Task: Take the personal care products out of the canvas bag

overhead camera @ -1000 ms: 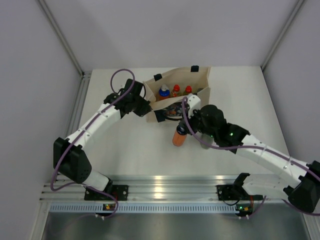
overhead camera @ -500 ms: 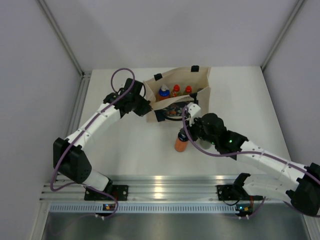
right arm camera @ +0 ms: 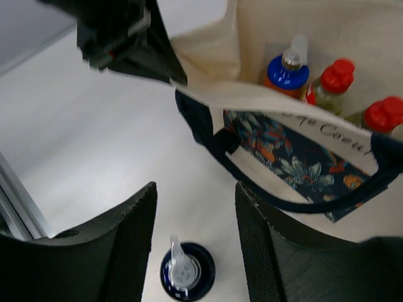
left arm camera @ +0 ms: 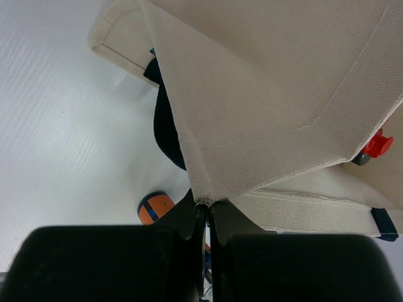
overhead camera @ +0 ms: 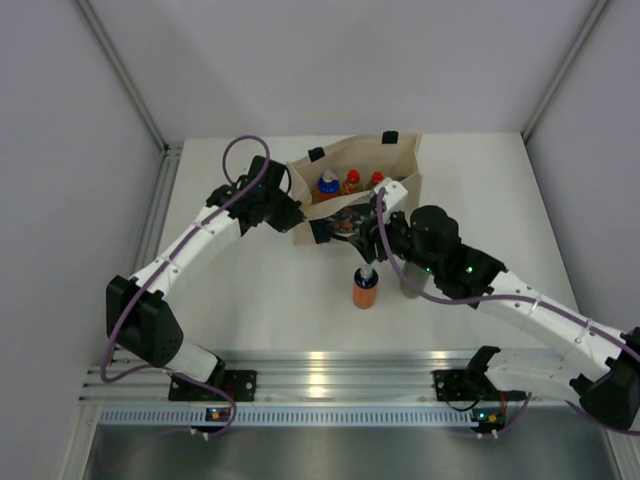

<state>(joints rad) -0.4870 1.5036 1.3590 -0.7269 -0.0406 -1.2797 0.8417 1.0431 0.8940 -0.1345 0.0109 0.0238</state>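
Left gripper [left arm camera: 204,202] is clamped shut on a seamed corner of the canvas bag [overhead camera: 400,160], at the bag's left near corner in the top view [overhead camera: 297,217]. The bag sits mid-table toward the back. Its long axis runs left to right, rising slightly to the right, with the mouth facing up and the floral panel [right arm camera: 296,167] facing your arm bases. Right gripper [right arm camera: 195,195] has its fingers [right arm camera: 129,229] spread with nothing between them. It hangs over the orange bottle [overhead camera: 365,290], which stands upright on the table [overhead camera: 250,300] just in front of the bag and apart from it, long axis vertical, nozzle up. In the bag, the blue-topped bottle [overhead camera: 328,183] and two red-capped bottles [overhead camera: 352,180] [overhead camera: 376,180] stand upright in a row along the long axis, tops up. The top view gives you the orange body and its spot on the table, but the right arm covers the right part of the panel. The right wrist sees that bottle straight down, so only the dark blue cap and pale nozzle [right arm camera: 184,272] show, plus the panel's script. The left wrist shows the pinch itself. It also shows one red cap [left arm camera: 378,143] at the bag's edge and an orange-and-blue patch [left arm camera: 156,208] beyond the fingers; you can't tell from it which bottle that is.
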